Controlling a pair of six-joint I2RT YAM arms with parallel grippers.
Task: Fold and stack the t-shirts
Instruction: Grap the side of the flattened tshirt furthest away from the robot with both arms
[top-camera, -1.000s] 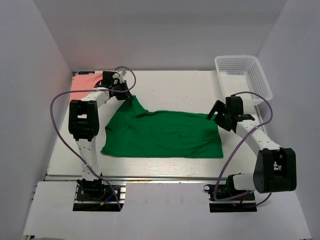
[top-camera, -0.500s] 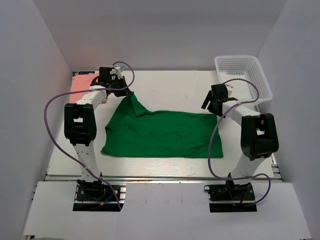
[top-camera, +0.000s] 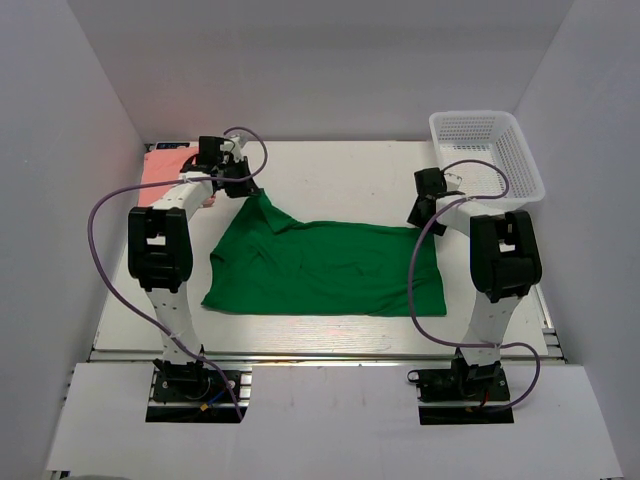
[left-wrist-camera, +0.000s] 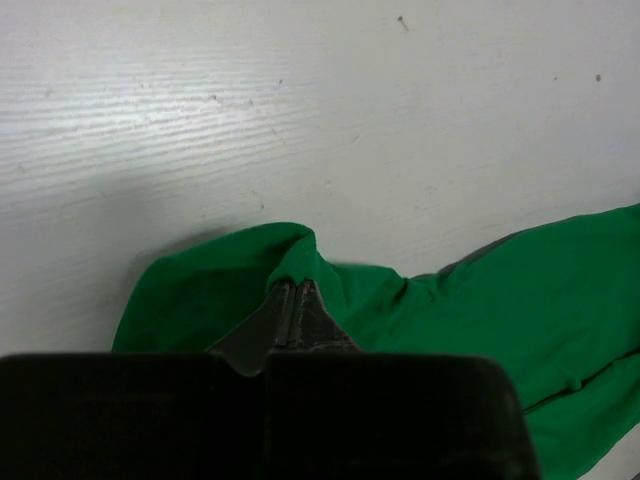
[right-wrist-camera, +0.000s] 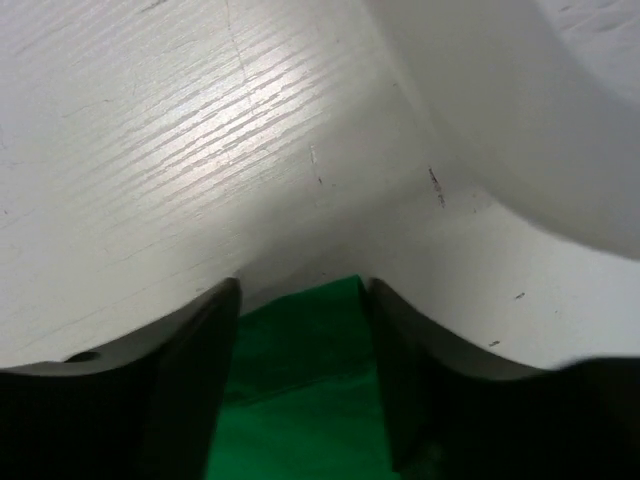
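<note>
The green t-shirt lies spread flat across the middle of the table. My left gripper is at its far left corner, shut on a pinched fold of green cloth that bunches up over the closed fingertips of that gripper. My right gripper is low at the shirt's far right corner. Its jaws stand open, with the green corner lying between the two fingers of that gripper. The pink t-shirt lies at the far left corner, partly behind the left arm.
A white mesh basket stands at the far right corner, close behind my right gripper; its pale wall fills the upper right of the right wrist view. White walls enclose the table on three sides.
My right arm has come down at the shirt's far right corner, and its jaws have narrowed markedly. The left gripper has shifted a little farther back, still gripping the cloth.
</note>
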